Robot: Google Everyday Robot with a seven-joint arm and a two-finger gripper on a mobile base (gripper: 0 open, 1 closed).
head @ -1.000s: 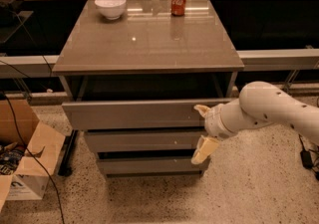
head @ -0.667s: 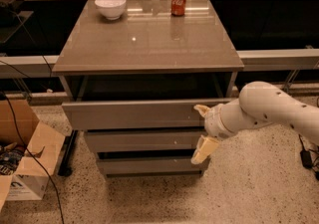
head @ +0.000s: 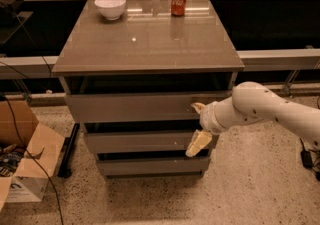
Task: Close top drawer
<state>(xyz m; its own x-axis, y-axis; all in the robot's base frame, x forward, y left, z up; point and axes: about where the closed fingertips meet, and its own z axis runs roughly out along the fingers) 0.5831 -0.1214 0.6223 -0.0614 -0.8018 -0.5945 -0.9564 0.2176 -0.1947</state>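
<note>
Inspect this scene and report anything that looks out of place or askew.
The top drawer sticks out, leaving a dark gap under the countertop. The gripper sits at the right end of its front, fingers spread. The bowl and can stand upright.

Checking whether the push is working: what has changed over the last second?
The open gripper, pressed against the top drawer, moved toward the cabinet, and the top drawer slid further in; a gap remains. Nothing was grasped or released. The bowl, can and lower drawers stayed put.
</note>
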